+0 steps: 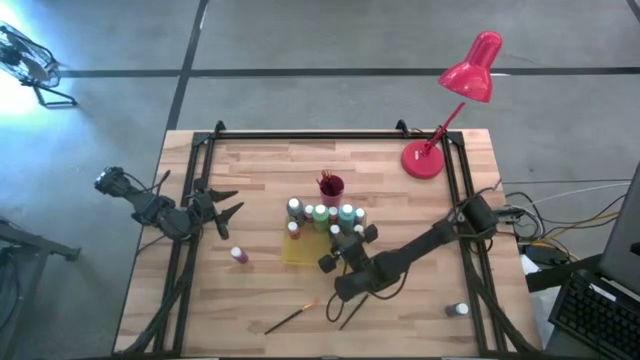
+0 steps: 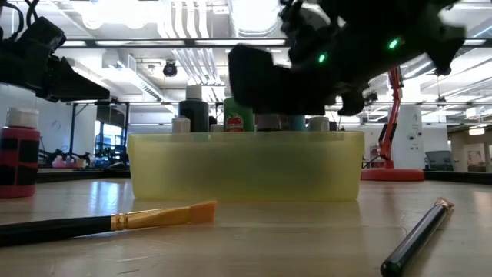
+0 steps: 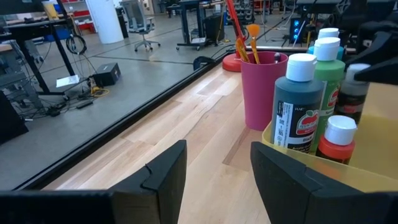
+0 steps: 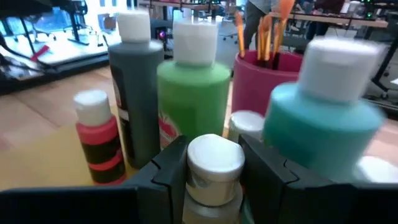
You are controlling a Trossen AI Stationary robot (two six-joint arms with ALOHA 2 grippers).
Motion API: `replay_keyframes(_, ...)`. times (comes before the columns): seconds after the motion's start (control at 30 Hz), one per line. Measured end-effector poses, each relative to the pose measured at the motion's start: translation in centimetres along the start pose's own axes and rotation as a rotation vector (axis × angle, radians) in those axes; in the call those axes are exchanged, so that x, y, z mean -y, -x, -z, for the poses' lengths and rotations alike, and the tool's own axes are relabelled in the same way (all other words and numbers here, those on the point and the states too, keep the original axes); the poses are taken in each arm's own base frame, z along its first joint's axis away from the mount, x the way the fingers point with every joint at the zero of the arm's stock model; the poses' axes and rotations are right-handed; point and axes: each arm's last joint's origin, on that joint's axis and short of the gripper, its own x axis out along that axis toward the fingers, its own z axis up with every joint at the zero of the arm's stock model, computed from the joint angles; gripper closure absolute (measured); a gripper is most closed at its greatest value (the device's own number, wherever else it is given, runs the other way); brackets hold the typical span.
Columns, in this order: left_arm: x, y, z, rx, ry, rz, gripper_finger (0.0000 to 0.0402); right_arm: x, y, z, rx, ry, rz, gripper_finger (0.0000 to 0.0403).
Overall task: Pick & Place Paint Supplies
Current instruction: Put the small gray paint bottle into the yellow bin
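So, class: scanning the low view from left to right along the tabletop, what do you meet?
Red paint bottle → orange-tipped brush → yellow tray → dark-handled brush.

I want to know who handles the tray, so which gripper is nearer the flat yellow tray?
Right. The right gripper is over the flat yellow tray, closed on a white-capped bottle; the left gripper waits open, off to its side.

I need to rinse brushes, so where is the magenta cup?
In the high view the magenta cup stands mid-table, just behind the yellow tray of paint bottles, with brushes in it.
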Motion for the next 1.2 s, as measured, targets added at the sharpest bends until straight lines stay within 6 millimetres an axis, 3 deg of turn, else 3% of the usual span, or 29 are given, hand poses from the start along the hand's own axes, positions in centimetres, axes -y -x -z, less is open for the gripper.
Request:
replay_keyframes(0.2, 0.0, 0.0, 0.0, 0.000, 0.000, 0.000, 0.0217, -0.5, -0.9, 1.3, -0.003, 0.055, 0.003, 0.0289)
replay_keyframes(0.63, 0.0, 0.0, 0.0, 0.000, 0.000, 0.000, 0.0217, -0.4, -1.5, 1.4, -0.017, 0.041, 0.007, 0.0288)
replay_keyframes(0.87, 0.0, 0.0, 0.0, 0.000, 0.000, 0.000, 0.0217, -0.3, -1.8, 1.4, -0.026, 0.038, 0.005, 0.0248)
replay_keyframes(1.2, 0.0, 0.0, 0.0, 0.000, 0.000, 0.000, 0.0217, -0.4, -1.7, 1.4, -0.028, 0.047, 0.001, 0.0223)
